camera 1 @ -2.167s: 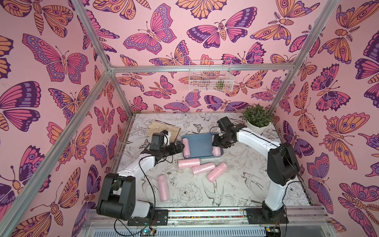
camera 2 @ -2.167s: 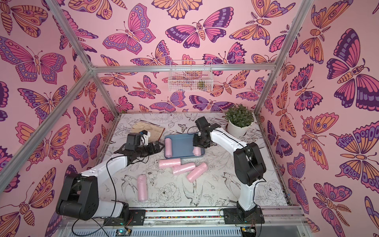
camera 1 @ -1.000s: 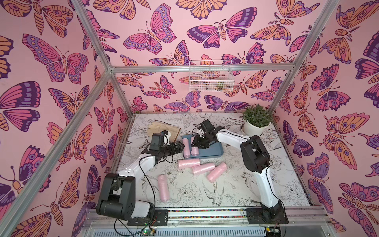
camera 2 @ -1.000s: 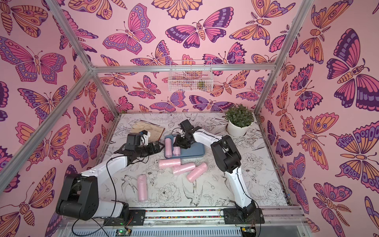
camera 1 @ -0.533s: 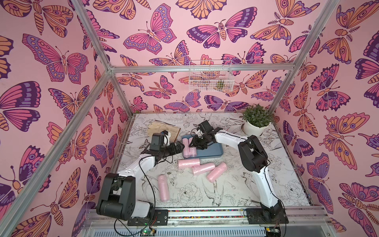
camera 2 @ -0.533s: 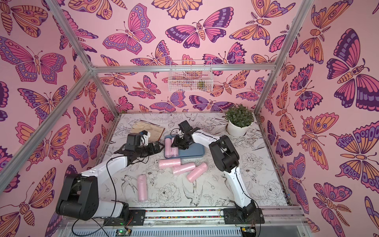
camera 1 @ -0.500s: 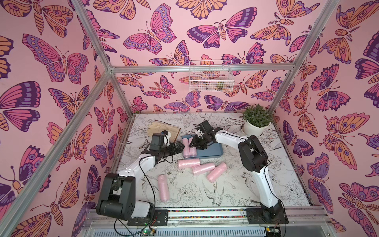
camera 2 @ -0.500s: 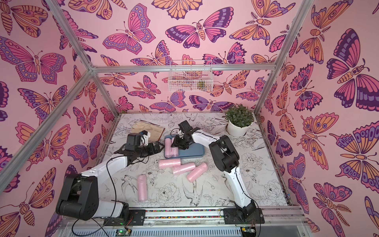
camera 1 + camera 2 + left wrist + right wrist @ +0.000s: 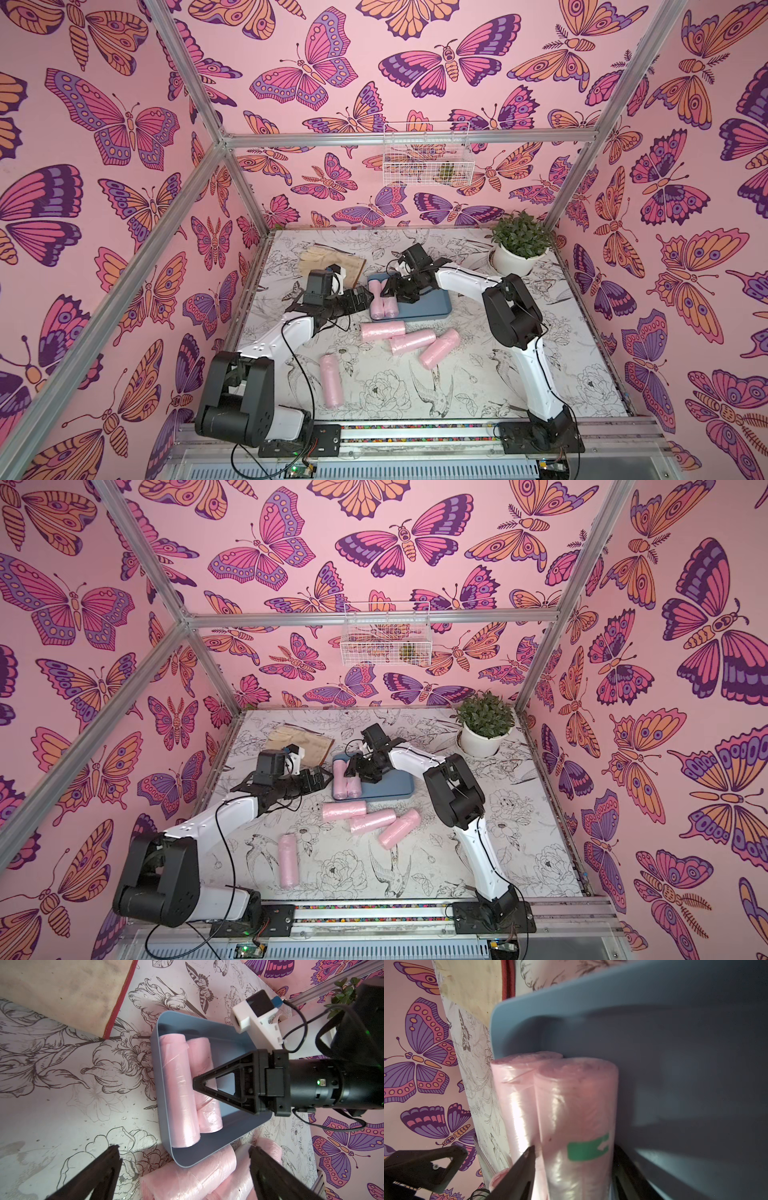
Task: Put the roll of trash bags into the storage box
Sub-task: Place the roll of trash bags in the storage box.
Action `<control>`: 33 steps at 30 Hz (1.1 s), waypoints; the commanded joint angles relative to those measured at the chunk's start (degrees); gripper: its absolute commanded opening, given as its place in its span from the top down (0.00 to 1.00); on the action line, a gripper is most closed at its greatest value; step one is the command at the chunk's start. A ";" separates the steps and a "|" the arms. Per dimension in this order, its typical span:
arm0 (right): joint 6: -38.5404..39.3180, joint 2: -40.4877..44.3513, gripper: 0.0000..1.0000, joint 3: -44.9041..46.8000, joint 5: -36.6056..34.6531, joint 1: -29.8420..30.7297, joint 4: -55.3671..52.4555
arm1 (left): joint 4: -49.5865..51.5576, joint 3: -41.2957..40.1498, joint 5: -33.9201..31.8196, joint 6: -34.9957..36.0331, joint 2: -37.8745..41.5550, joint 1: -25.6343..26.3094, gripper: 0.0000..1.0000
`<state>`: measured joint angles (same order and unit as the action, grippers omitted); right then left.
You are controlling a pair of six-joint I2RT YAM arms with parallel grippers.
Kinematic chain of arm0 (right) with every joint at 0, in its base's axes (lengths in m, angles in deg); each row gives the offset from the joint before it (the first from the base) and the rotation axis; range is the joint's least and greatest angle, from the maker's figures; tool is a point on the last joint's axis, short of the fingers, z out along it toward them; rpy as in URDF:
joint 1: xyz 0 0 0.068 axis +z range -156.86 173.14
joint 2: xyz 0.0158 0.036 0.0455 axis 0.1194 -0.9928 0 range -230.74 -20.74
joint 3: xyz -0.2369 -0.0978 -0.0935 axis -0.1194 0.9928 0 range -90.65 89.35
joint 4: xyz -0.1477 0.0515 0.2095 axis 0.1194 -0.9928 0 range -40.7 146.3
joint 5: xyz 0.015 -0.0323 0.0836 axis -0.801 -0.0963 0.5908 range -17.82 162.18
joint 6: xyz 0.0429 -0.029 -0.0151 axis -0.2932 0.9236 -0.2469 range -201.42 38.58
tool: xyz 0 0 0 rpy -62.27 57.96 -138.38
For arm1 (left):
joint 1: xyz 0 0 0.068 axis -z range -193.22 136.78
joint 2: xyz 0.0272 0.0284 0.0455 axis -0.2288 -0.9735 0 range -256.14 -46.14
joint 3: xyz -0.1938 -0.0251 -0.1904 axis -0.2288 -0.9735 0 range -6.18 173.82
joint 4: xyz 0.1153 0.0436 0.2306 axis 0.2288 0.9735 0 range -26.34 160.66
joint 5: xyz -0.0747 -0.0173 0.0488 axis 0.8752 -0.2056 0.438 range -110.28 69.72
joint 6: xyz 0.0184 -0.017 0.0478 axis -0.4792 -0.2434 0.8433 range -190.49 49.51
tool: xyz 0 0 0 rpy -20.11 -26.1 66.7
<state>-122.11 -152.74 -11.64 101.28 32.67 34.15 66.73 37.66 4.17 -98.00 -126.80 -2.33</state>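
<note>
At the left end of the storage box [image 9: 428,305] the roll of trash bags [image 9: 577,1115] lies flat between the fingers of the right gripper [image 9: 574,1148], one black finger on each side. Whether they press it or merely flank it I cannot tell. It is a pink cylinder of glossy, crinkled film with a green label, touching a second roll [image 9: 512,1105] on its left. The box is smooth slate-blue plastic, shallow, with rounded corners. Just left of it the left gripper [image 9: 184,1151] hovers empty, jaws spread wide. Nearer, more pink rolls [image 9: 382,331] lie on the flower-printed table [image 9: 478,382].
</note>
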 commanded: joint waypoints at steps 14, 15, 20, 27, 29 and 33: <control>0.56 3.24 0.29 0.08 -0.14 0.42 -0.08 | 1.60 -1.06 -0.39 -0.03 1.48 0.09 0.00; 0.69 3.55 0.29 0.25 -0.27 0.42 -0.28 | 1.78 -1.05 -0.55 -0.04 1.58 0.09 0.00; 0.74 5.81 0.28 1.78 -1.16 -0.02 0.28 | 2.50 -0.96 -1.36 0.01 1.65 0.05 0.00; 2.57 10.02 0.26 3.06 -4.05 -0.85 -2.48 | 3.02 -0.54 -1.27 -0.26 0.77 -0.05 0.00; 3.43 11.56 0.26 3.76 -5.32 -0.94 -3.73 | 3.03 -0.43 -1.16 -0.12 0.55 -0.05 0.00; 5.19 15.33 0.25 6.22 -8.30 -0.98 -6.64 | 3.07 -0.05 -1.06 0.06 0.19 -0.09 0.00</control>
<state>-119.44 -140.94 -6.90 96.37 31.99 31.35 68.48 37.22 3.45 -98.00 -126.12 -2.33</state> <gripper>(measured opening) 0.747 0.999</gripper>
